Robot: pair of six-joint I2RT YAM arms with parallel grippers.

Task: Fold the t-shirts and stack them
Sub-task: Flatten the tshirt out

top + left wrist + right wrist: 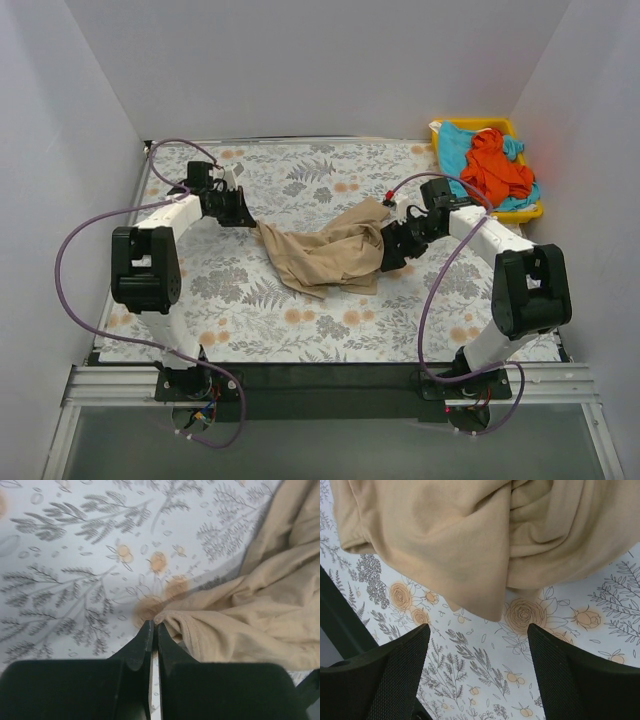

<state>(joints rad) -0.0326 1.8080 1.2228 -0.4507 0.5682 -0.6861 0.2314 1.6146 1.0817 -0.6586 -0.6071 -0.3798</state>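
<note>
Overhead, left-wrist and right-wrist views of a two-arm workstation. A tan shirt is lying crumpled in a loose, elongated heap near the middle of the floral-patterned surface, stretching between the two arms. The left end effector is hovering at the shirt's left corner. In the left-wrist view its two black fingers are pressing together, with only a hairline slit showing between them. The hemmed edge of the tan shirt is meeting their tips, and fabric is pinched there. The right end effector is hovering at the shirt's right end. In the right-wrist view its fingers are standing wide apart with only patterned surface between them. The folds of the tan shirt are lying just ahead of the tips, not between them. At the far right corner of the surface a yellow tray is holding two more garments. An orange shirt is lying bunched on top of a turquoise shirt, both close beside the right arm but well apart from the tan shirt
</note>
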